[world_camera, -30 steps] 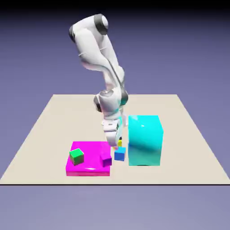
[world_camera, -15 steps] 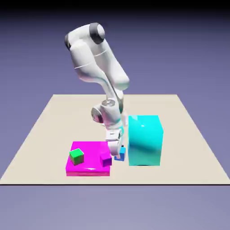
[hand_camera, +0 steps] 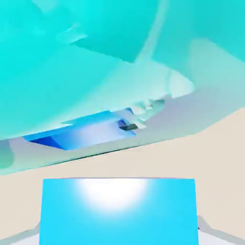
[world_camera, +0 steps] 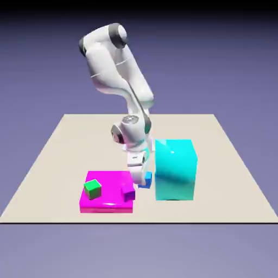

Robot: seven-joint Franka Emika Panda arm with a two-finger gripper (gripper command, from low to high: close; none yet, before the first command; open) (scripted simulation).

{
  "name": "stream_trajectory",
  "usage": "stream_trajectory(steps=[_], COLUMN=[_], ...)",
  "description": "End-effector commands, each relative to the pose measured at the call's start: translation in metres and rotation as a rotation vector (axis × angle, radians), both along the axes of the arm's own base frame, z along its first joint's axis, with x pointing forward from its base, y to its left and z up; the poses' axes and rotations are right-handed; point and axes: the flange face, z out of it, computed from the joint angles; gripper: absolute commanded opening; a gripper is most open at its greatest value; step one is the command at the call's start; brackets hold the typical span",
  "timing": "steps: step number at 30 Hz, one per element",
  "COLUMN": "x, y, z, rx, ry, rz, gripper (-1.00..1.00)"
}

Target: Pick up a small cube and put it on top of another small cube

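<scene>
The pale tabletop lies before a blue-violet backdrop. From the exterior view's left, the green cube sits on the flat magenta block, just as it did a second ago, turned a little askew. Toward that block's other side is the purple cube, also unmoved. Next comes the white arm, which has risen slightly over the last half second.

The blue cube has come up with it, and now shows higher in the picture, between the magenta block and the big cyan block. In the hand view it fills the space between the fingertips, so the gripper has narrowed and appears to have it firmly.

That means the pick looks done, and the stacking remains. The cube seems only just lifted, so it should go higher before crossing toward the green cube. A low path could knock the purple cube, and a crooked release could let the blue one slide off.
</scene>
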Motion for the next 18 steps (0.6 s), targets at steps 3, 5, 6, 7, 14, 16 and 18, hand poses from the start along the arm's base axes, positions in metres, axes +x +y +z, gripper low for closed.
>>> stream_trajectory(steps=[3, 5, 6, 7, 14, 16, 18], x=[-0.002, -0.004, -0.005, -0.007, 0.033, 0.054, 0.075], y=[-0.002, -0.004, -0.004, -0.005, -0.004, -0.001, 0.004], z=[0.009, 0.014, 0.017, 0.019, 0.035, 0.044, 0.055], rx=[-0.003, -0.006, -0.008, -0.01, -0.104, -0.148, -0.19], ry=[0.003, 0.008, 0.011, 0.015, -0.001, -0.01, -0.02], rz=[0.002, 0.005, 0.006, 0.008, 0.191, 0.243, 0.295], gripper=[-1.0, -1.0, -1.0, -1.0, -1.0, -1.0, -1.0])
